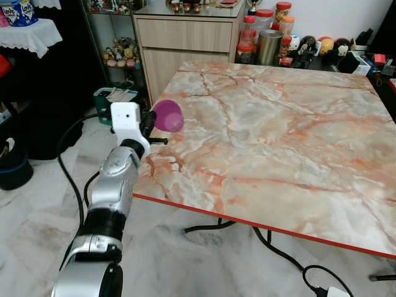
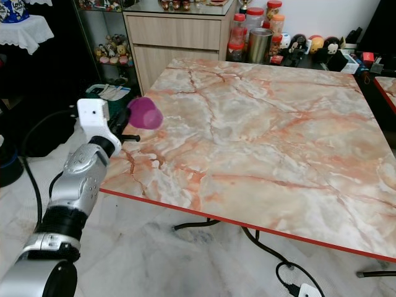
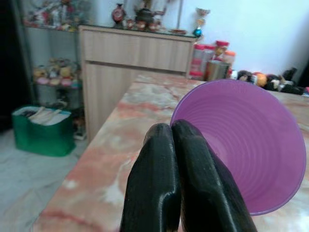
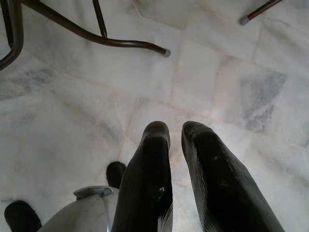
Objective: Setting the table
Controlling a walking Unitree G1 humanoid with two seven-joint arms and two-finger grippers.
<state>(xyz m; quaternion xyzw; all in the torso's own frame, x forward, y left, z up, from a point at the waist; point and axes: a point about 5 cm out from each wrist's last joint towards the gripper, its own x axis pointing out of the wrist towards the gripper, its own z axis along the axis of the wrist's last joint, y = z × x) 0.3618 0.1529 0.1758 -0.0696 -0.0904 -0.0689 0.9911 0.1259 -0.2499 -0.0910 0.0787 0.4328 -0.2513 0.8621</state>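
One purple bowl (image 1: 168,115) hangs tipped on its side above the table's (image 1: 278,142) left edge, about midway along it, its rim pinched by the left gripper (image 3: 174,140), probably so it can be carried in over the marble top before being set down. The right gripper (image 4: 176,140) hangs idle over the floor, fingers slightly parted around nothing.
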